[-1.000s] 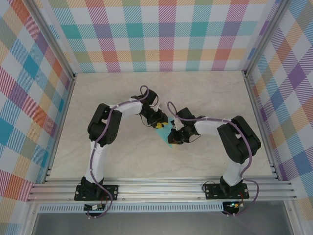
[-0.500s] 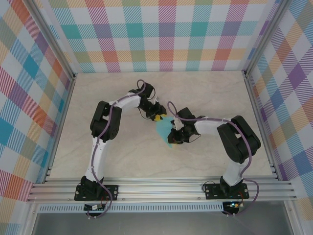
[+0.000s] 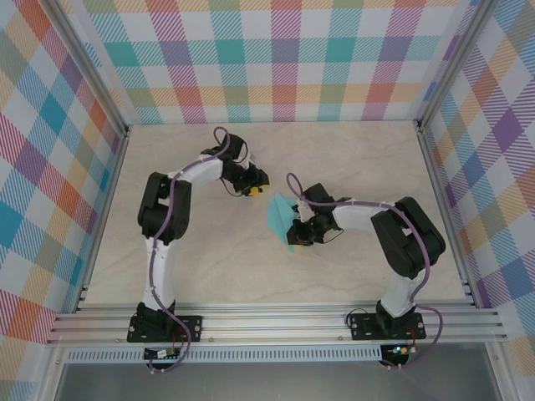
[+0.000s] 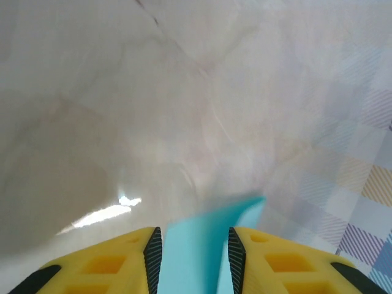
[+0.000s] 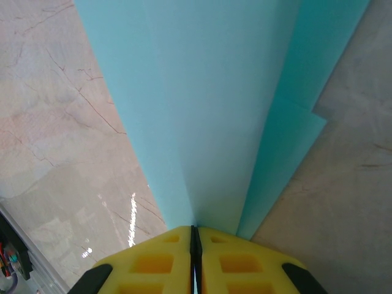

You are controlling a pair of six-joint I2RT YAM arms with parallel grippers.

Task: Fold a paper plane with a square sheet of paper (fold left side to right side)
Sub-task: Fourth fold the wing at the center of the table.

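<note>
Mo: Since a second ago our left gripper (image 3: 253, 190) has backed away from the turquoise paper (image 3: 279, 215). We see its jaws parted and empty, with the paper ahead of its fingertips, not touching.

Jo: Yep, and our right gripper (image 5: 195, 229) is clamped tight on the paper's edge, folded layers spreading straight out ahead of it.

text: none legible | labels: none | numbers: none (any view)
</note>
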